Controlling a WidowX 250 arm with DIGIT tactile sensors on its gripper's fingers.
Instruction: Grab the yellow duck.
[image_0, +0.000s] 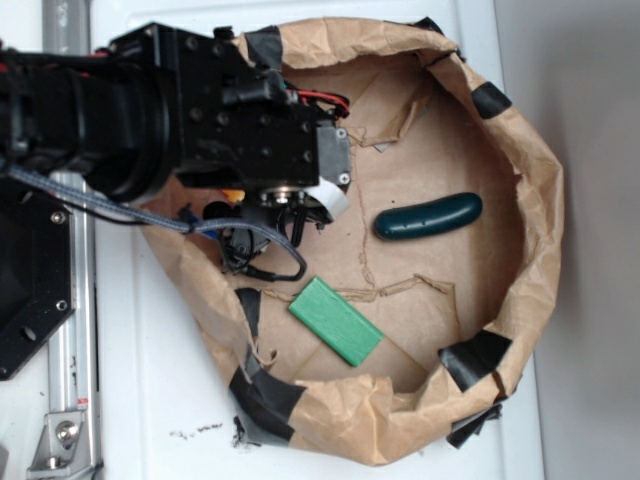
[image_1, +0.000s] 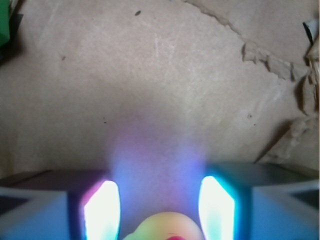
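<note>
End effector (image_1: 160, 210) over the duck (image_1: 162, 227).
Its fingers (image_1: 102, 210) stand apart, one on each side of the duck; contact cannot be told.

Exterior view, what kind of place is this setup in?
Likely a robot test bench, not a home: a brown paper basin patched with black tape on a white surface, holding toys like a green block and a dark cucumber.

A robot lab bench: a white tabletop (image_0: 150, 400) bearing a taped brown-paper bin (image_0: 520, 150) beside a metal rail (image_0: 75, 340).
</note>
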